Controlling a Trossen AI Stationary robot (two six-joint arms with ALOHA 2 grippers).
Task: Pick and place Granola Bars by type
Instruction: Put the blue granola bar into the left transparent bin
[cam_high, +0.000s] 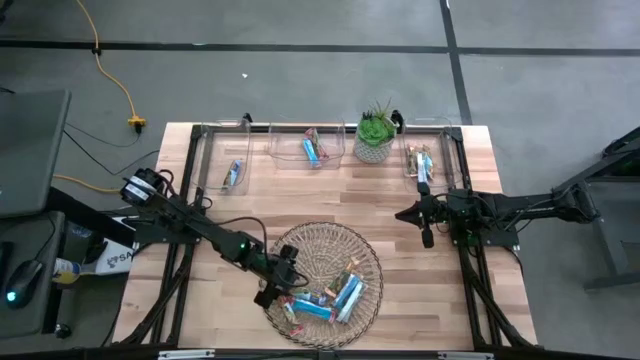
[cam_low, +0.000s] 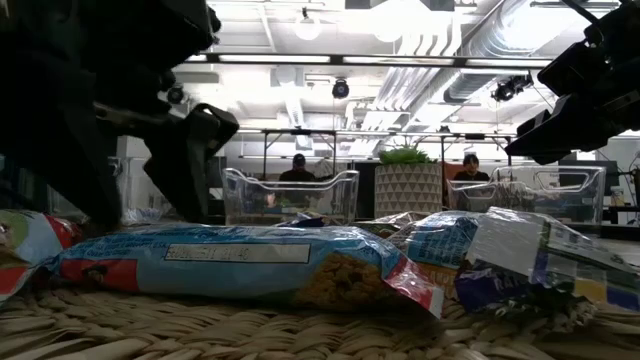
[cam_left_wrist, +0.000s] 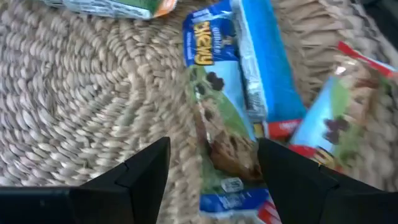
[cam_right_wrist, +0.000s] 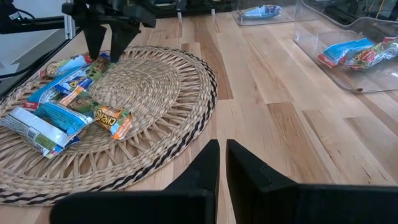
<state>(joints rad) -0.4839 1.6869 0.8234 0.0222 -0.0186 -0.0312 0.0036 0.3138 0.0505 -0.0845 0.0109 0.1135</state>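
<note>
- Front centre of table (cam_high: 440, 290): round woven basket (cam_high: 325, 240), holding a loose heap of Granola Bars (cam_high: 335, 298) on its near side; blue/white wrappers mixed w/ tan and red-green ones.
- Left gripper (cam_high: 278, 290): over basket's near-left part, just beside the heap; fingers spread apart, nothing between them. Left wrist view: a blue bar with choc-chip print (cam_left_wrist: 227, 124) lies on the weave betw. the two fingers (cam_left_wrist: 143, 168).
- Right gripper (cam_high: 424, 228): above bare wood, right of basket, well apart from it; fingers (cam_right_wrist: 249, 168) closed together, nothing held.
- Back edge, 3 clear bins: left bin (cam_high: 228, 160) w/ one blue bar; middle bin (cam_high: 308, 140) w/ blue and tan bars; right bin (cam_high: 428, 150) w/ tan bars.
- Potted plant (cam_high: 376, 133): betw. middle and right bins.
- Bkgd, low view: two seated persons beyond the table.
</note>
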